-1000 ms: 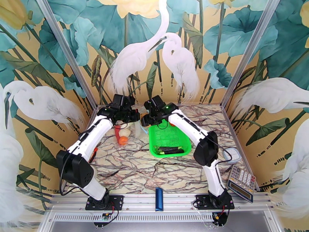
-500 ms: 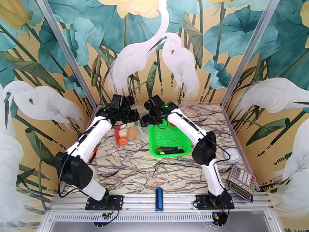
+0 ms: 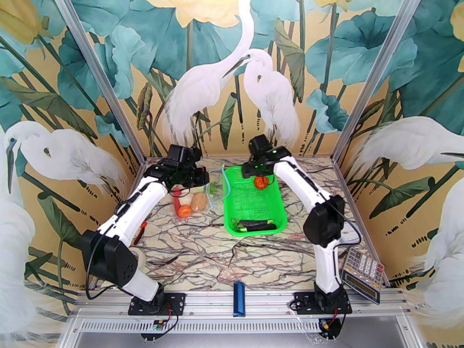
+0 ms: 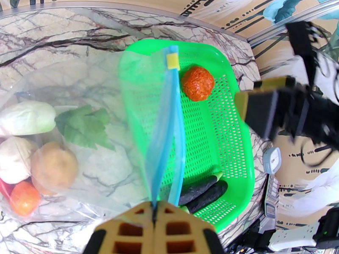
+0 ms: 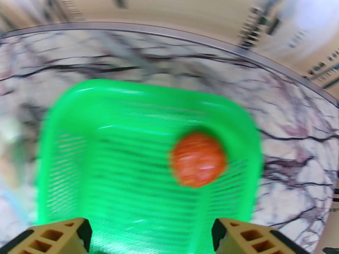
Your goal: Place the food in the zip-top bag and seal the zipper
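left gripper (image 4: 154, 207) clamps the bag's (image 4: 84, 81) zipper (image 4: 169, 123); right gripper (image 5: 148, 236), fingers apart, hovers over a tomato (image 5: 198, 158) at the basket's (image 5: 140, 92) far end, seemingly not touching.

- No legible text, brand, number or sign anywhere in these views.
- Calculator (image 3: 362, 274), to the near right of the green mesh basket (image 3: 227, 210): rows of pale keys and a display strip, markings too small to read.
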